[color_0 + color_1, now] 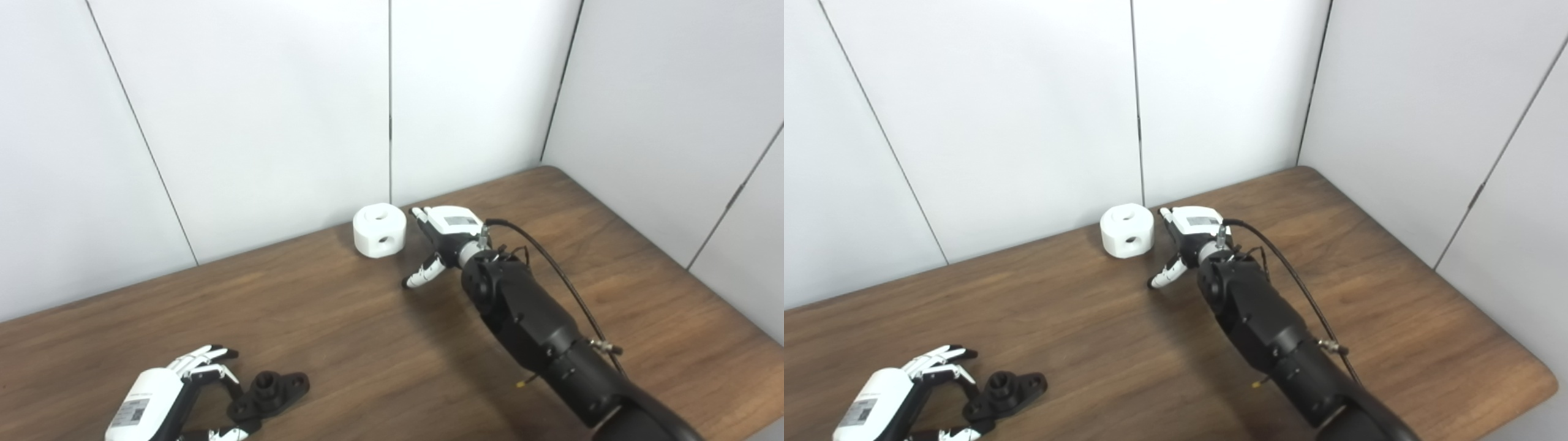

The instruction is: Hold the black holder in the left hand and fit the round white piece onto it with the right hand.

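- Left eye view: the round white piece sits on the wooden table near the back wall. It is a chunky drum with a hole in its top and another in its side.
- It looks like rigid, light printed plastic with smooth walls, so it is likely to slip. A pinch across the curved sides, clear of the top hole, would leave the bore free for fitting.
- The right hand is just beside the piece on its right. Its fingers are spread and hold nothing, with the thumb angled down toward the table.
- The black holder lies flat at the near left edge. It is a stiff flanged part with a raised central collar and an ear at each end.
- The left hand has its fingers apart around the holder's near end. I cannot tell whether they touch it, and it is not lifted.
- Right eye view: a clear strip of table shows between the white piece and the right hand's fingertips, so they are not touching.
- The holder shows about as much of its far ear here, and the left hand is cut off about the same at the frame's edge.
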